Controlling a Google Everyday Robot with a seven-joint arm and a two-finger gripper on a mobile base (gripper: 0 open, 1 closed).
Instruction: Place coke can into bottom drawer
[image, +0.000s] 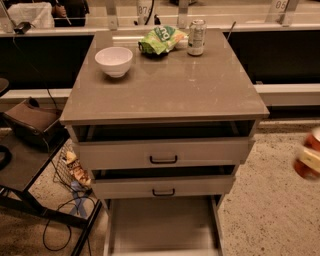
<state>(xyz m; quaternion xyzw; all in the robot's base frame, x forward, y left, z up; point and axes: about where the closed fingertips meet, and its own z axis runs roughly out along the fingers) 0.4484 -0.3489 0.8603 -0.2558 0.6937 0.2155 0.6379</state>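
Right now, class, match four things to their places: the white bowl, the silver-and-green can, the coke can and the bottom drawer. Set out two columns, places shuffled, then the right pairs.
1. white bowl
2. silver-and-green can
3. coke can
4. bottom drawer

A. pulled open, under the two handled drawers
B. back right of the cabinet top
C. back left of the cabinet top
D. in the gripper, in the air right of the handled drawers

Pairs: 1-C, 2-B, 3-D, 4-A
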